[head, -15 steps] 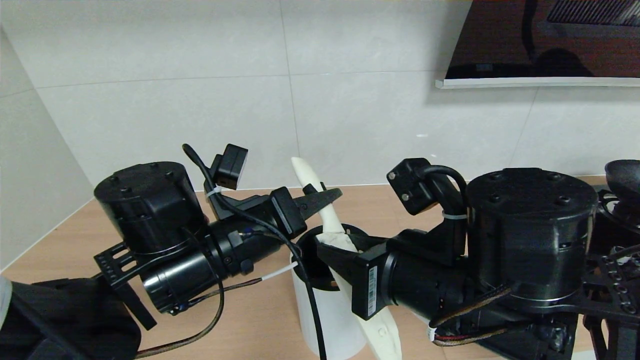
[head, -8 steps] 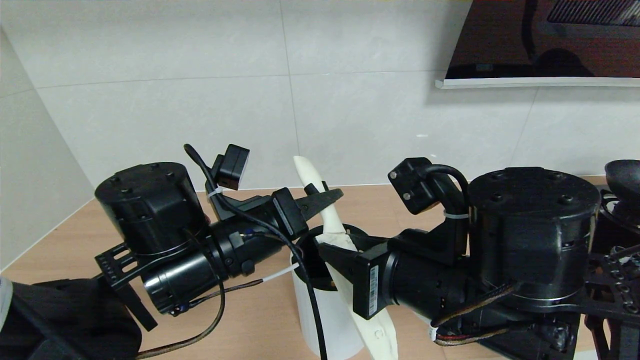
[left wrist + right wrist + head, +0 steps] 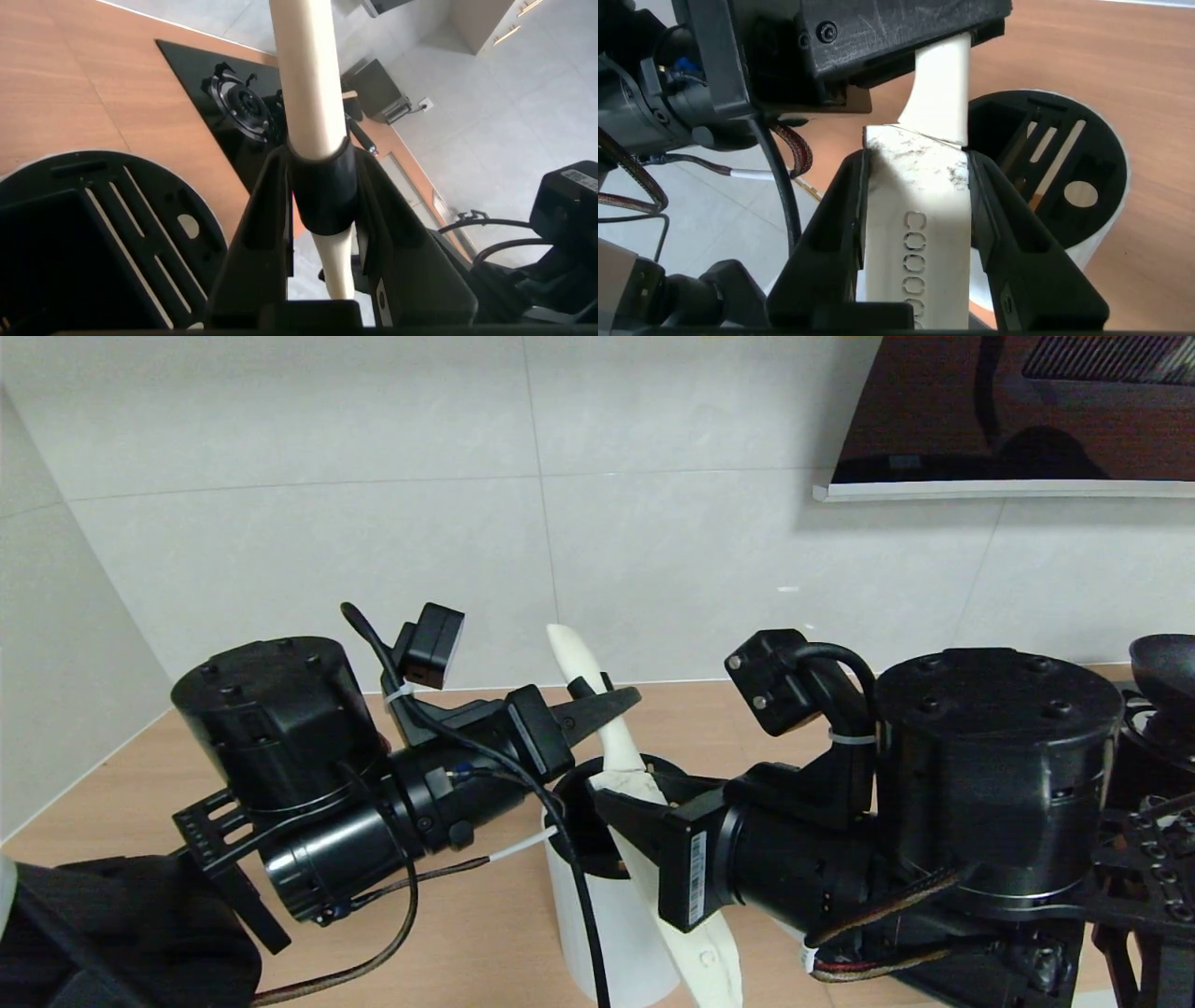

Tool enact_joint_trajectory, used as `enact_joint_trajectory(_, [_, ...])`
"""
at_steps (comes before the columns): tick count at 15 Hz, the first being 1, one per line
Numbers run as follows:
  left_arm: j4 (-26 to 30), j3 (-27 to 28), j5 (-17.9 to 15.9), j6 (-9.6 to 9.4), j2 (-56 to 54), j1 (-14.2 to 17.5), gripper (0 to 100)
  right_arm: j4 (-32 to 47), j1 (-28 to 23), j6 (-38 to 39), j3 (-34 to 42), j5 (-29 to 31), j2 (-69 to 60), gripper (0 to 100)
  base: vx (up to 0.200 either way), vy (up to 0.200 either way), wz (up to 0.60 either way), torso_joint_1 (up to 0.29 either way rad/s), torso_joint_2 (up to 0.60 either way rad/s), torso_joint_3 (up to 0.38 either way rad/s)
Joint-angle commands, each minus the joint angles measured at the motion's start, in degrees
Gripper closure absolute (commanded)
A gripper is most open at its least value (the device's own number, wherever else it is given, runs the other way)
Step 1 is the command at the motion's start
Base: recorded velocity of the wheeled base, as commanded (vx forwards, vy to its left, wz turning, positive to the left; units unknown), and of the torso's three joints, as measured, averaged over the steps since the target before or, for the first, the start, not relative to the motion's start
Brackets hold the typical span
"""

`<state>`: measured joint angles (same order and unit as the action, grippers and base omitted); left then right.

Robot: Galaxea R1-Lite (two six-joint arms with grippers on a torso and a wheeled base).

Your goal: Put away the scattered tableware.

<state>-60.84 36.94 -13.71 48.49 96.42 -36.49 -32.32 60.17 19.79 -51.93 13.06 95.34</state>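
A long white knife-like utensil [image 3: 572,661] stands tilted over a white cylindrical holder [image 3: 616,933] with a black slotted top [image 3: 1055,177]. My left gripper [image 3: 602,705] is shut on its rounded handle [image 3: 304,75] near the upper end. My right gripper [image 3: 627,795] is shut on the broader flat part [image 3: 920,215], which carries a row of small holes, just below the left one. The utensil's lower end hangs in front of the holder's side, outside its slots. In the right wrist view the left gripper [image 3: 896,37] sits directly beyond mine.
The holder stands on a wooden counter [image 3: 112,803] against a tiled wall. A black hob with a burner [image 3: 245,98] lies to the right, and a dark range hood [image 3: 1008,420] hangs above it. Both arms crowd the space over the holder.
The left arm's housing has edged slightly left. The utensil and both grippers stay where they were.
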Motion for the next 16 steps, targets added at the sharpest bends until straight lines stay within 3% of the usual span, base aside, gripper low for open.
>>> enact_joint_trajectory(1, [-0.06,0.06,0.0,0.11,-0.35,0.01,100,0.06,0.03,-0.01,-0.01,0.04,0.02,0,0.0,0.0,0.0,0.0,0.0,0.0])
enact_joint_trajectory(8, [0.9,1.65,0.18,0.46,-2.55,0.8,100,-0.11,-2.34,-0.1,-0.01,0.04,-2.71,0,0.0,0.0,0.0,0.0,0.0,0.0])
enact_joint_trajectory(10, [7.23,5.07,1.32,0.46,-6.15,2.3,100,0.06,-5.33,-0.36,-0.28,-0.05,-4.64,0,0.0,0.0,0.0,0.0,0.0,0.0])
enact_joint_trajectory(12, [14.09,9.82,7.03,-0.33,-7.82,3.26,100,0.15,-8.05,-0.54,-0.45,-0.22,-6.22,0,0.0,0.0,0.0,0.0,0.0,0.0])
enact_joint_trajectory(15, [21.29,14.13,15.38,-7.45,-9.4,3.62,100,0.15,-9.72,-1.06,-0.54,-0.4,-6.66,0,0.0,0.0,0.0,0.0,0.0,0.0])
enact_joint_trajectory(16, [26.92,16.76,22.94,-13.51,-9.67,3.44,100,0.06,-10.25,-1.15,-0.45,-0.4,-6.57,0,0.0,0.0,0.0,0.0,0.0,0.0])
